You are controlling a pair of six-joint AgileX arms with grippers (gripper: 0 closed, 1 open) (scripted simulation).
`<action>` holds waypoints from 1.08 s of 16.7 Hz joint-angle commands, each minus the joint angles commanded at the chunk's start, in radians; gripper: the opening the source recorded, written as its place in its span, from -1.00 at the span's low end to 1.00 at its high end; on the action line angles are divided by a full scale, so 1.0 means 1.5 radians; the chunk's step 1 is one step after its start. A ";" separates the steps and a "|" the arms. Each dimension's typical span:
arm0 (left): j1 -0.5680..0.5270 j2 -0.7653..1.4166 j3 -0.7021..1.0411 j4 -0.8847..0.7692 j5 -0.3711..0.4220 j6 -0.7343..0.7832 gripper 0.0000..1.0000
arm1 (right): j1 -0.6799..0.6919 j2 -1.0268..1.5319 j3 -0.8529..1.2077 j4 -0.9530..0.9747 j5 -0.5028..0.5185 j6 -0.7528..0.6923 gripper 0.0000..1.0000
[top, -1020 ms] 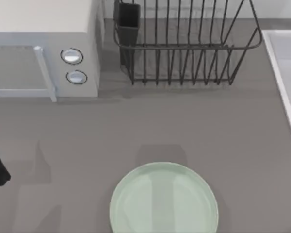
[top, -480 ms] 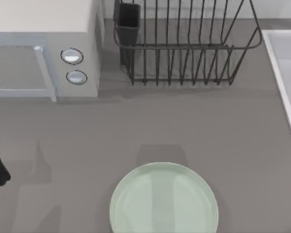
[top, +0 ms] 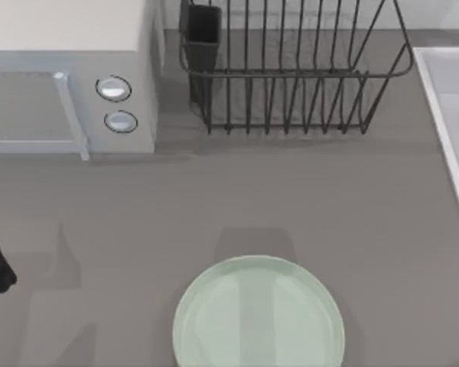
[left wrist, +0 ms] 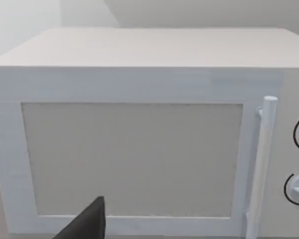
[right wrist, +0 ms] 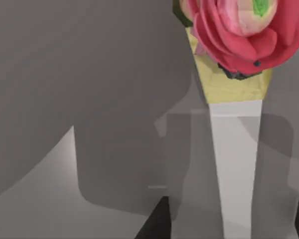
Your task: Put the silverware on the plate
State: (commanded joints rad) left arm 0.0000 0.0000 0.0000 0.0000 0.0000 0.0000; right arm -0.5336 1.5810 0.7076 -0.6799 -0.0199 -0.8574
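Silverware handle (right wrist: 236, 164) sits between the right pincer's (right wrist: 234, 219) spread fingers; nothing has shifted, plate (top: 258, 313) bare, left pincer's grip unclear.

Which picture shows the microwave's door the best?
The left wrist view: the microwave faces that camera, so its whole door, long handle and part of the two knobs show. The top view looks down on its roof, with the front and knobs seen slantwise. The right wrist view faces a flower instead.

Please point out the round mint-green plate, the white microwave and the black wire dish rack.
Round pale mint-green glossy plate (top: 258, 313), top view, centre.
White microwave (left wrist: 132, 159), left wrist view, door panel.
Black wire dish rack (top: 291, 74), top view, front rail.
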 joint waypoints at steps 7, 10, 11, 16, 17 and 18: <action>0.000 0.000 0.000 0.000 0.000 0.000 1.00 | -0.004 -0.064 0.115 -0.198 0.000 -0.006 -1.00; 0.000 0.000 0.000 0.000 0.000 0.000 1.00 | -0.003 -0.101 0.169 -0.279 0.000 -0.006 -1.00; 0.000 0.000 0.000 0.000 0.000 0.000 1.00 | -0.003 -0.110 0.178 -0.292 0.000 -0.005 -1.00; 0.000 0.000 0.000 0.000 0.000 0.000 1.00 | -0.002 -0.112 0.181 -0.296 0.000 -0.003 -1.00; 0.000 0.000 0.000 0.000 0.000 0.000 1.00 | 0.001 -0.110 0.183 -0.297 0.000 -0.010 -1.00; 0.000 0.000 0.000 0.000 0.000 0.000 1.00 | 0.009 -0.105 0.188 -0.297 0.000 -0.023 -1.00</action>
State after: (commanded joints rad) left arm 0.0000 0.0000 0.0000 0.0000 0.0000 0.0000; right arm -0.5204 1.4230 0.9892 -1.1258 -0.0195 -0.8921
